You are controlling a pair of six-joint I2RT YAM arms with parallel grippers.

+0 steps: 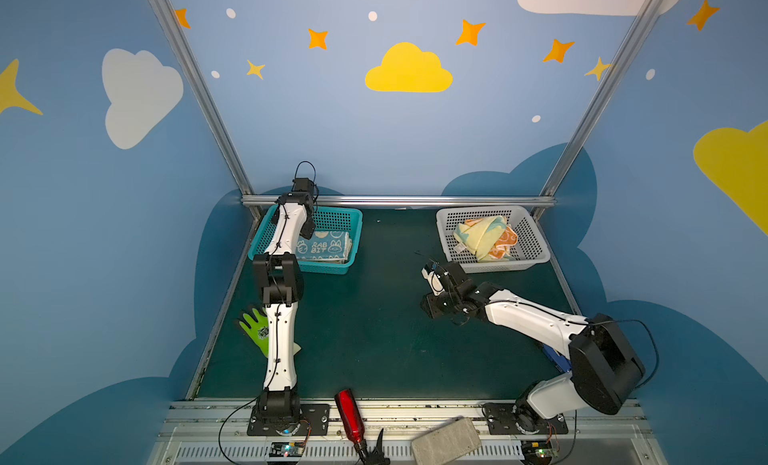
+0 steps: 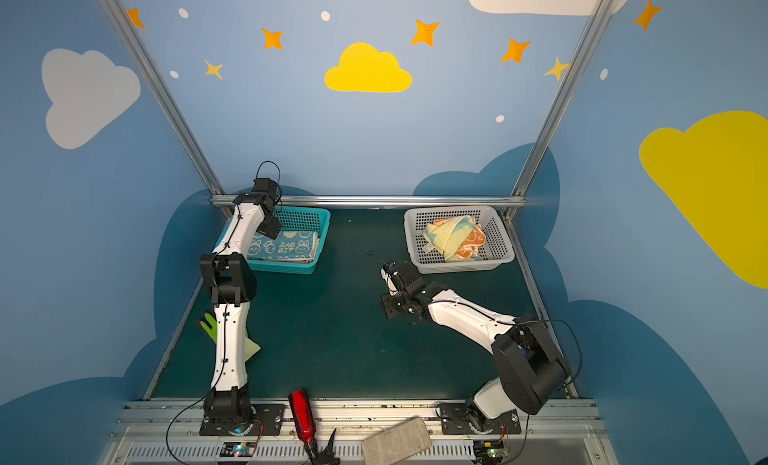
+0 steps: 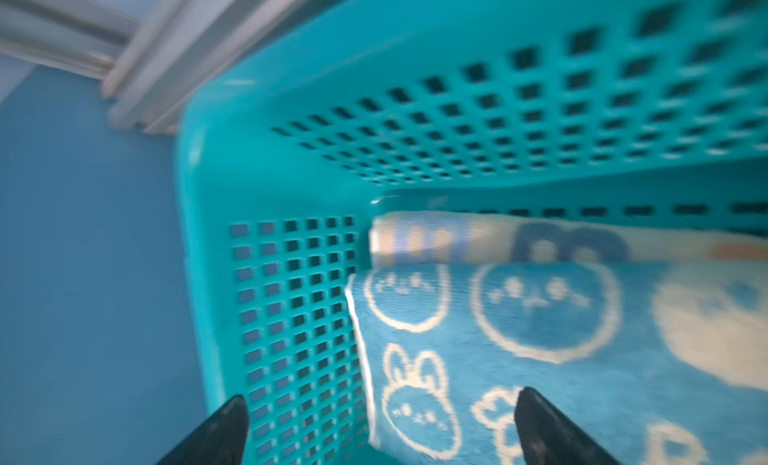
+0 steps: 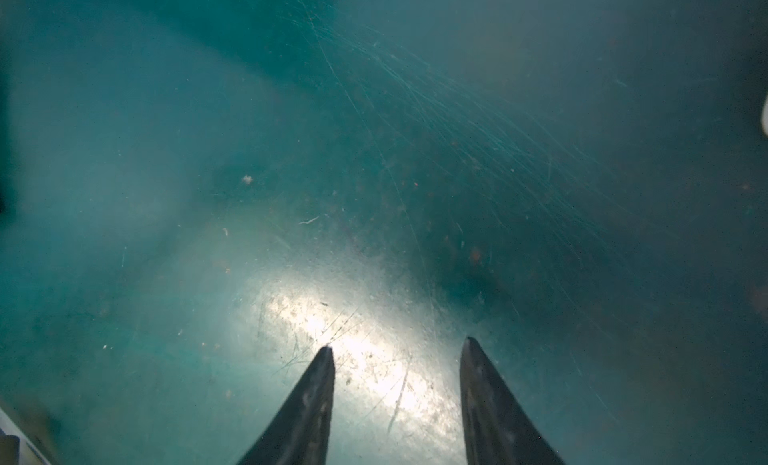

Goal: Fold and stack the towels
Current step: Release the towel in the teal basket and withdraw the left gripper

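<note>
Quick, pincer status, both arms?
Left pincer: open, empty, above the blue towel in the teal basket.
Right pincer: open, empty, over the table.

There are two baskets: teal basket (image 1: 324, 269), white basket (image 1: 498, 266). Four towels: blue towel (image 1: 324, 246), cream towel (image 3: 673, 244), yellow towel (image 1: 484, 234), orange towel (image 1: 506, 240). One green glove (image 1: 254, 323), one red bottle (image 1: 349, 415), one grey block (image 1: 446, 442). Two robot arms: left arm (image 1: 280, 346), right arm (image 1: 528, 313).

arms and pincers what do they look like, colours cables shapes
The left arm and right arm have white shell links, black joints and bases, thin black cables along them. The left pincer and right pincer have black fingers tapering to points.
</note>
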